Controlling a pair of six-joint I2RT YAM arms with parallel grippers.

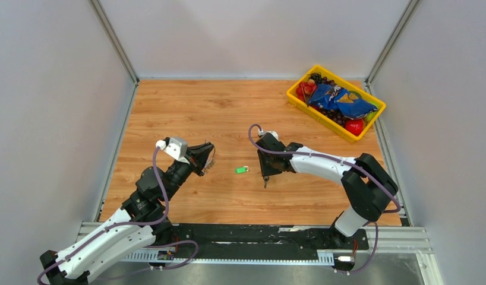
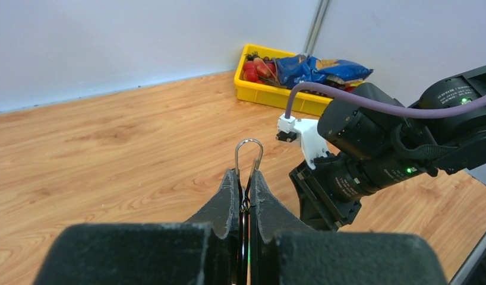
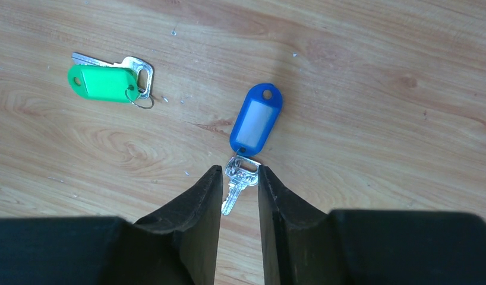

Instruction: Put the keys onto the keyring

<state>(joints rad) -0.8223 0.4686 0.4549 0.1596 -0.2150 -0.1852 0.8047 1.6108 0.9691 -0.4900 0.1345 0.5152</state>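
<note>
My left gripper is shut on the keyring, a thin metal wire loop that sticks out past the fingertips in the left wrist view, held above the table. My right gripper is open and low over the table, its fingers either side of the small silver key with the blue tag. The key's head lies close to the right finger. The key with the green tag lies flat to the left of it, and also shows in the top view. The plain dark key is out of view.
A yellow bin with fruit and a blue snack bag stands at the back right. Grey walls enclose the wooden table on three sides. My right arm's wrist is close in front of the left gripper.
</note>
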